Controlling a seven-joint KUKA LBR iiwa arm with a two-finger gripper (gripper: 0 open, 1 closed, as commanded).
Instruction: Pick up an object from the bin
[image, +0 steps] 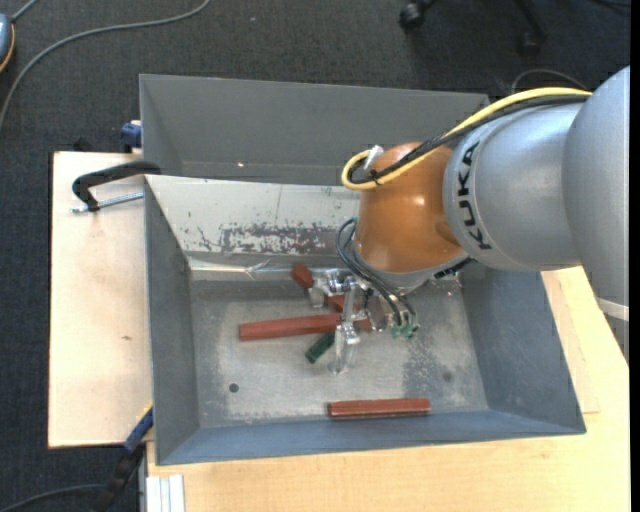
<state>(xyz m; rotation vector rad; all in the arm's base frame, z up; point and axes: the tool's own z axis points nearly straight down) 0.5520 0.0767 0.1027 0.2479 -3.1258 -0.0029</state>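
Note:
My gripper (345, 342) hangs low in the middle of the bin, under the arm's orange cover. It is over the right end of a long red-brown stick (285, 328) that lies flat on the floor and runs off to the left. A small dark green piece (320, 348) lies just left of the gripper's tip, touching or nearly touching it. A short red-brown piece (303, 274) sits behind the gripper, near the back wall.
A second red-brown bar (378, 407) lies flat along the front wall, below and right of the gripper. The arm and its cover hide the bin's right rear part. Bare floor shows at the left and front left.

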